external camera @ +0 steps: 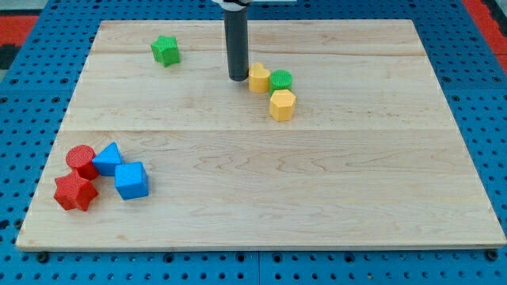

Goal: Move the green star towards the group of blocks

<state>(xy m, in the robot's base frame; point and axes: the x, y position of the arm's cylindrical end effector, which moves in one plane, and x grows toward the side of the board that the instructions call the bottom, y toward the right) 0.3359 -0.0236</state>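
Note:
The green star [165,50] lies alone near the board's top left. My tip [238,77] rests on the board right of the star, just left of a yellow block [259,77]. That yellow block touches a green cylinder [280,80], and a yellow hexagon [282,104] sits just below them. A second group lies at the bottom left: a red cylinder [80,160], a red star [75,192], a blue triangular block [108,159] and a blue cube [131,180].
The wooden board [317,198] lies on a blue pegboard surface [491,95]. The rod [237,39] rises out of the view's top edge.

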